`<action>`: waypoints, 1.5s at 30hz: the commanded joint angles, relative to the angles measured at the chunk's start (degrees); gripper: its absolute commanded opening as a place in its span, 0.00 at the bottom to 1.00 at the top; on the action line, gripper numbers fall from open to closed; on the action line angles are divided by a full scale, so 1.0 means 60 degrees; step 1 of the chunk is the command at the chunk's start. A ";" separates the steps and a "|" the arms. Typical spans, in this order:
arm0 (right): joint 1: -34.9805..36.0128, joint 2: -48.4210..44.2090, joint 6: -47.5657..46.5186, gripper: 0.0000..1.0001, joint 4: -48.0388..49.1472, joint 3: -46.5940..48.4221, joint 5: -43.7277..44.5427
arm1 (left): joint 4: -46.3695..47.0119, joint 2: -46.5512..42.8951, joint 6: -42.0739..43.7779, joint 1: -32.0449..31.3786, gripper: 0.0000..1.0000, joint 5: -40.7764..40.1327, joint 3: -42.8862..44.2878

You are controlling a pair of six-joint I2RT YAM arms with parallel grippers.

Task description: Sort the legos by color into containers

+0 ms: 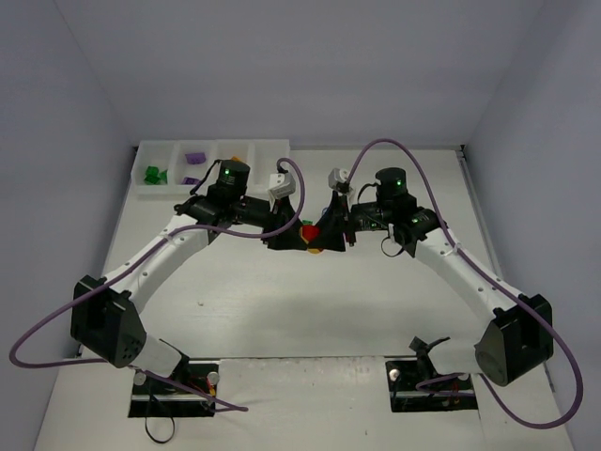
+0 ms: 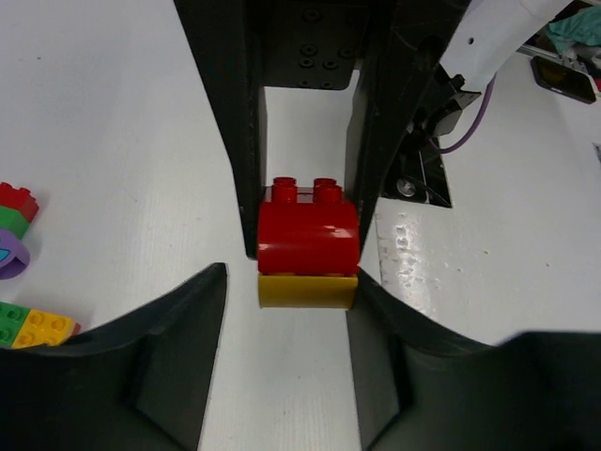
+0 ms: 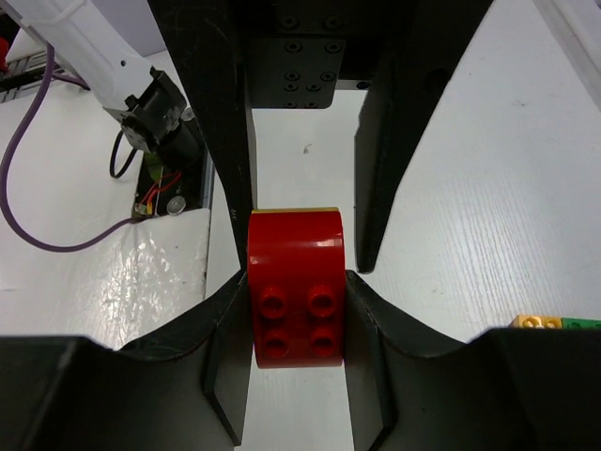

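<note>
A red lego [image 3: 297, 301] joined to a yellow lego [image 2: 307, 290] hangs between both grippers at the table's middle [image 1: 307, 232]. My right gripper [image 3: 297, 282] is shut on the red brick, with both fingers pressed on its sides. My left gripper [image 2: 291, 282] is open around the yellow brick: one finger touches it and the other stands a little off. The white tray [image 1: 214, 143] at the back left holds green legos [image 1: 153, 174], purple legos [image 1: 194, 158] and a yellow one [image 1: 237, 155] in separate compartments.
Loose legos lie on the table by the grippers: red [image 2: 17, 199], green [image 2: 9, 222], purple [image 2: 11, 256] and a joined green-yellow piece [image 2: 38, 326], also seen in the right wrist view [image 3: 554, 322]. Purple cables loop over both arms. Grey walls close in the table.
</note>
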 commanded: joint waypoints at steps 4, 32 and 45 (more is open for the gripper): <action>0.0109 -0.0049 -0.0171 0.03 0.0792 0.0494 -0.0491 | 0.0771 -0.0104 -0.0010 -0.0130 0.22 0.0355 0.0450; 0.0021 -0.0341 -0.0464 0.47 0.0470 0.0319 0.0154 | 0.0479 0.0028 -0.0055 -0.0042 0.00 0.0092 0.0245; -0.0169 -0.0415 -0.0479 0.23 0.0382 0.0231 0.0271 | -0.0181 -0.0060 0.0664 -0.0027 0.00 0.0048 0.0275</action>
